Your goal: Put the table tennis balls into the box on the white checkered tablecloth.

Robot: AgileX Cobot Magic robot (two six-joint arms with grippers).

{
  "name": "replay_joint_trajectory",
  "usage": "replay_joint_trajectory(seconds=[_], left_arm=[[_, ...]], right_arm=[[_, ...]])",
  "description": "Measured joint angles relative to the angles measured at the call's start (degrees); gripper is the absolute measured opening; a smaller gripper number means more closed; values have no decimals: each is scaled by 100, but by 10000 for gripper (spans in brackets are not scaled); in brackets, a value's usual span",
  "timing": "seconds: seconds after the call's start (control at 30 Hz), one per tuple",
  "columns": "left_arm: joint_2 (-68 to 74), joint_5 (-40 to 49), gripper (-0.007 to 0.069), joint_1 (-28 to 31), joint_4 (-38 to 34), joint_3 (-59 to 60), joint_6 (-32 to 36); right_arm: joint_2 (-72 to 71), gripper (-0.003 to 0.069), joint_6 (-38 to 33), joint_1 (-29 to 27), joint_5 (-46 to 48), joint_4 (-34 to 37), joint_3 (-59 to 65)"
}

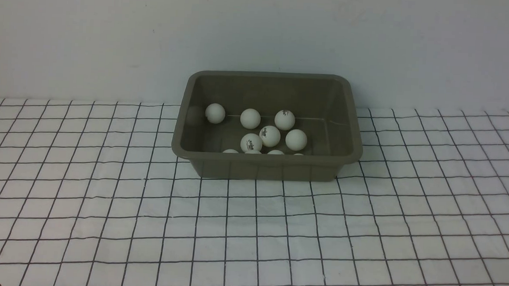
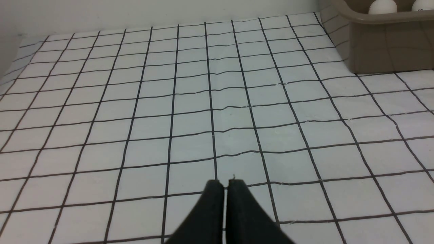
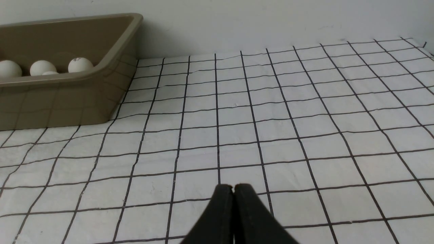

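Observation:
The olive-grey box (image 1: 265, 165) stands at the back middle of the white checkered tablecloth (image 1: 250, 230). Several white table tennis balls (image 1: 270, 136) lie inside it; some near the front wall are half hidden by the rim. In the left wrist view my left gripper (image 2: 225, 181) is shut, empty, over bare cloth, with the box (image 2: 383, 44) far off to one side. In the right wrist view my right gripper (image 3: 233, 186) is shut and empty too, the box (image 3: 61, 98) and three balls (image 3: 80, 64) away from it. Neither gripper shows in the front view.
A plain pale wall (image 1: 260, 38) rises right behind the box. The cloth (image 2: 203, 101) is slightly wrinkled, and I see no balls lying on it outside the box in any view.

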Motion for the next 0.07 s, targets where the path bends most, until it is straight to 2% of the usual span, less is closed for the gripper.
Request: replay_joint_trajectory(seconds=[0.07], left_arm=[[0, 0, -4, 0, 0, 0, 0]], right_arm=[[0, -17, 0, 0, 0, 0, 0]])
